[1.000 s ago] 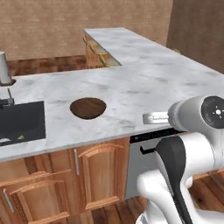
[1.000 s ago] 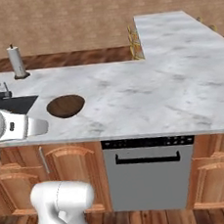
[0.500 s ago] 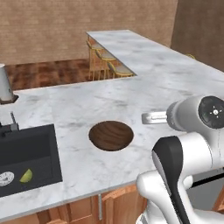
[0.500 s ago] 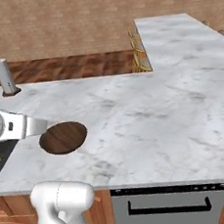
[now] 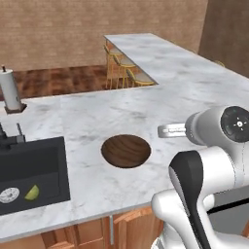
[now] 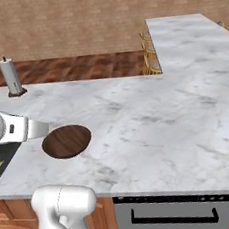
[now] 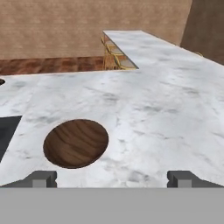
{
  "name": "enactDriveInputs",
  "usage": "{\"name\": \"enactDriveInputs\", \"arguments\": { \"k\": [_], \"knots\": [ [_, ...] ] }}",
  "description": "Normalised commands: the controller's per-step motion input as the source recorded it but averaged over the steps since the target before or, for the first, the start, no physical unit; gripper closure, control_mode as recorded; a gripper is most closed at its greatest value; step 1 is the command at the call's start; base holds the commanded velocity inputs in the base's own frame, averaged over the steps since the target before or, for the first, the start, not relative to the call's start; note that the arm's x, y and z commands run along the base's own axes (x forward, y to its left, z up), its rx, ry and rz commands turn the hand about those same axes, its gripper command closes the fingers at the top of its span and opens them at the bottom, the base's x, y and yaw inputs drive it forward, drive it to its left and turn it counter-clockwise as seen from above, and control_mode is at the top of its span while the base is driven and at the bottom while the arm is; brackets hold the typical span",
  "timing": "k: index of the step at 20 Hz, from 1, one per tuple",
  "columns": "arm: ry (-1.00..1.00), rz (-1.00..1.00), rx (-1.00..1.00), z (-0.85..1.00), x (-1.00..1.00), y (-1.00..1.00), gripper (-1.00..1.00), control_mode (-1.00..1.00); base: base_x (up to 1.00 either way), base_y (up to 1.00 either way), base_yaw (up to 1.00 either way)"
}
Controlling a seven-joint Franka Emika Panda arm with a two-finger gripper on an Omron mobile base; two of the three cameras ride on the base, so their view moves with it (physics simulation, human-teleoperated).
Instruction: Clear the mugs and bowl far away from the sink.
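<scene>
Jaws wide apart, empty, short of bowl (image 7: 76, 142) beside sink (image 5: 30, 170).

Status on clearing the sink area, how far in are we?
Nothing looks done. The bowl sits on the counter right beside the sink, and a lime wedge lies inside the basin near a small white clock. In hand: nothing; the gripper is open and empty, looking toward the bowl. Left: move the bowl and any mugs well away from the sink. Mugs can't be made out.
</scene>
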Motion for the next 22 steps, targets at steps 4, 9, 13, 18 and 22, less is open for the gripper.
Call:
{"name": "enactDriveInputs", "arguments": {
  "k": [4,9,13,18,22],
  "knots": [
    [0.0,0.0,0.0,0.0,0.0,0.0,-1.0,1.0,1.0,-0.08,0.32],
    [0.0,0.0,0.0,0.0,0.0,0.0,-1.0,1.0,0.85,-0.14,0.32],
    [0.0,0.0,0.0,0.0,0.0,0.0,-1.0,1.0,0.76,-0.09,0.22],
    [0.07,0.19,0.17,-0.1,0.31,-0.24,-1.0,-1.0,0.0,0.0,0.0],
    [0.05,0.12,0.12,0.0,0.04,-0.28,-1.0,-1.0,0.0,0.0,0.0]
  ]
}}
